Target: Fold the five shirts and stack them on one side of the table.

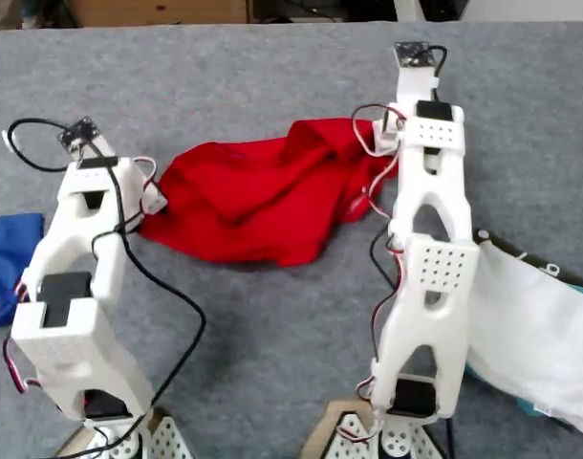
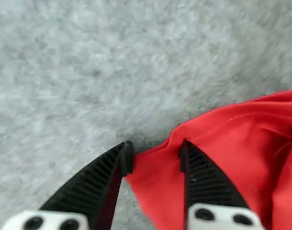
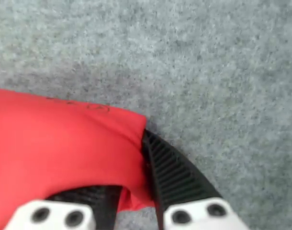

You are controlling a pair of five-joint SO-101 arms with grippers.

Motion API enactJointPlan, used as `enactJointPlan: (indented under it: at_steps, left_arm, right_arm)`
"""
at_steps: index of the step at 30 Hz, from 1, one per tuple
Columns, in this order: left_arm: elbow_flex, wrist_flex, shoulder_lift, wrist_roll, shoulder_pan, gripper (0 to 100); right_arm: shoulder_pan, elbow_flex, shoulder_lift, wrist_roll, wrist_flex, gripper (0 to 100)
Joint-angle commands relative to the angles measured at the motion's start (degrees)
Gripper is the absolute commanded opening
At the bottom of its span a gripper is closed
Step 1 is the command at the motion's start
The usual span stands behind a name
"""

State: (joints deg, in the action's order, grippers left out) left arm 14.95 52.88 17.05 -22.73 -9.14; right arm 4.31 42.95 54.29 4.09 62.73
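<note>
At the far left edge of the grey, felt-like table top lies a bunched blue cloth garment, partly behind the white plastic left arm. That arm's left gripper is down at the table surface, at the left corner of the red shirt. Its black ribbed fingers stand a moderate gap apart: one rests on the red fabric, the other just at its hem, and the corner lies loose between them. The red shirt itself is a crumpled heap of soft fabric spread across the middle of the table between the two arms, its right end bunched up higher. There the right gripper has its pincer closed on a fold of the cloth, and red fabric drapes over one finger and hides it. The white plastic right arm stretches up the table. Just right of it lies a white cloth garment, partly tucked under the arm, at the table's right edge.
</note>
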Motion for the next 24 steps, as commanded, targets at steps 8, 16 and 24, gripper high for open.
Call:
enactJointPlan:
  at_steps: [8, 16, 24]
  left_arm:
    - [-7.82, 12.48, 0.75, -0.18, 0.62, 2]
    - [-15.47, 31.12, 0.66, 10.46, -5.89, 2]
    - [-17.67, 43.96, 0.66, 28.22, -16.35, 2]
  right_arm:
    - [0.31, 3.12, -0.4, -0.18, -1.41, 0.5]
    - [-0.04, 3.38, -0.66, -0.26, -0.97, 0.9]
    - [-6.9, 7.43, -0.4, 8.62, 7.47, 32.1]
